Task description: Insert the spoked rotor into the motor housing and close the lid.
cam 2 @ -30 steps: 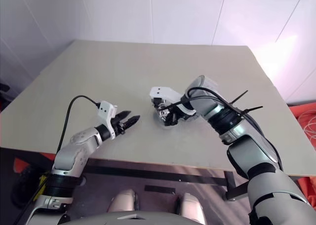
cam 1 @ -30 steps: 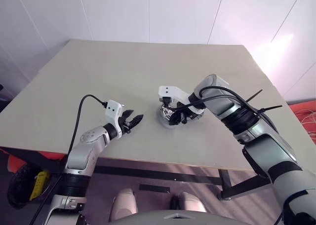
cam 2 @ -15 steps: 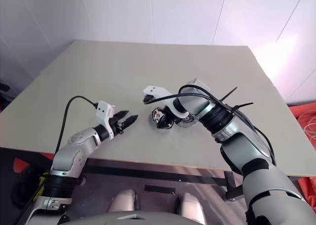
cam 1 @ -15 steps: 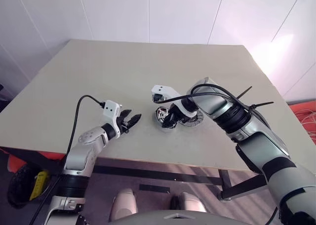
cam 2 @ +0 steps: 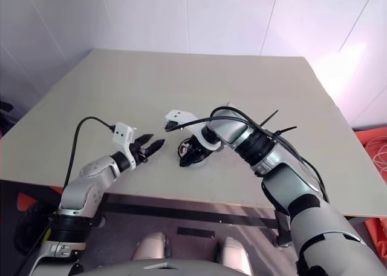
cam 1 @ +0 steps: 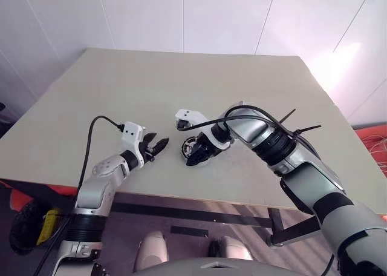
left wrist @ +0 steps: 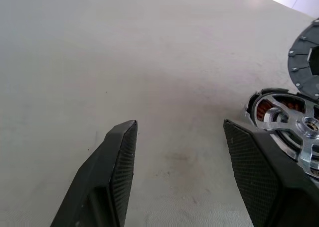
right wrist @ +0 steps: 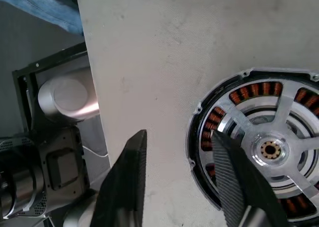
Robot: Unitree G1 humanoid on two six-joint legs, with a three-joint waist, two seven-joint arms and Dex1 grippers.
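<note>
The motor housing (right wrist: 244,93), dark with copper windings, lies flat on the table, and the shiny spoked rotor (right wrist: 270,148) sits inside it. In the head views the pair lies at the table's middle front (cam 1: 190,147). My right gripper (right wrist: 182,182) is open and points down at the housing's edge, with one finger over the rim and the other over bare table. My left gripper (left wrist: 179,172) is open and empty just to the left of the housing (left wrist: 264,107). The grey lid (left wrist: 304,62) stands tilted up beyond the housing. In the head views my right arm hides it.
The beige table (cam 1: 181,88) stretches bare behind and to both sides. Its near edge (cam 1: 181,197) runs close below both grippers. Blue cloth (right wrist: 50,8) shows beyond that edge.
My right gripper has moved left, toward the left gripper, and the housing with the rotor shifted left with it. Its jaws were shut and now stand open. The left gripper has stayed put.
</note>
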